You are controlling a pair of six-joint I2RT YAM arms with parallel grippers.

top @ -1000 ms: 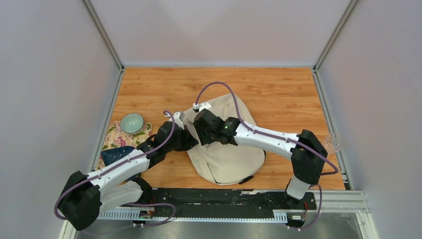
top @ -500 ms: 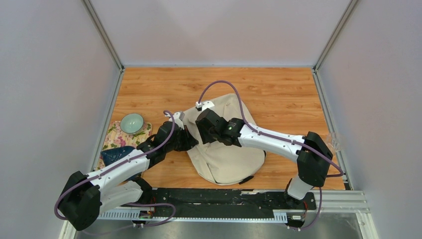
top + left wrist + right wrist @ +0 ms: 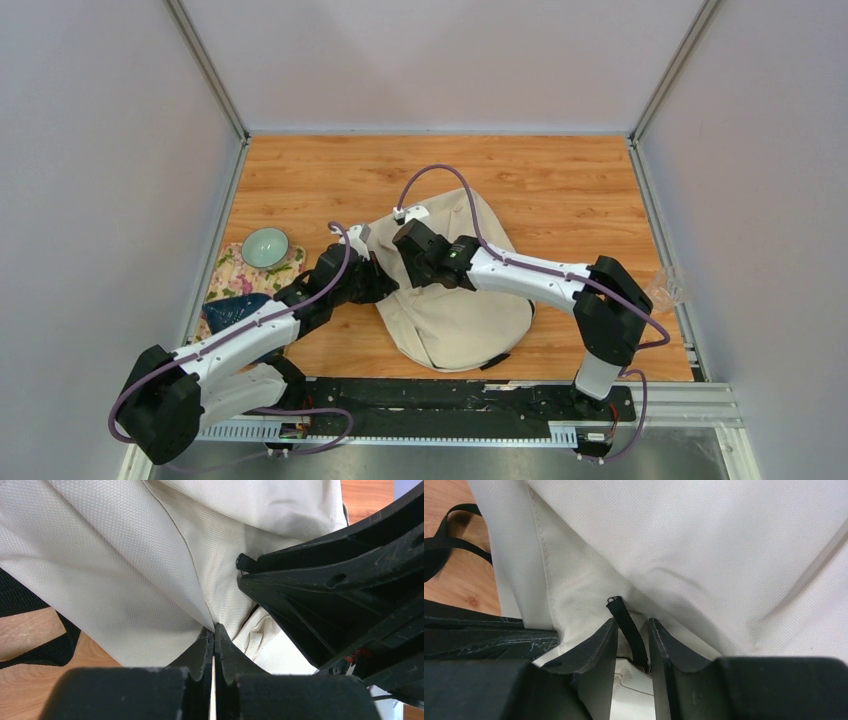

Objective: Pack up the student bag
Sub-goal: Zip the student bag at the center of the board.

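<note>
Step in hand: opening the bag (image 3: pixel 462 318), before anything is packed. The bag lies flat near the middle of the wooden table (image 3: pixel 560 180), slightly toward the near edge, with both arms meeting over its upper left part.

Left gripper (image 3: pixel 215 630): jaws together, pinching a fold of the cream fabric (an anchoring grip, by the look of it). Right gripper (image 3: pixel 631 624): jaws narrowly apart, standing on either side of a black zipper pull (image 3: pixel 623 614); neither pad visibly presses on it.

Next move, as judged: close the right jaws fully on the pull, then draw it along the zipper line while the left grip keeps the fabric taut. A loose pinch would probably let the thin pull slip out.

Hard to make out:
- The zipper track and the bag's opening cannot be seen in any view; the arms cover that area from above.
- Which pocket the pull belongs to cannot be told.
- A pale bowl (image 3: pixel 265 246) sits on a patterned cloth (image 3: pixel 228 276) at the left edge, well apart from the bag.
</note>
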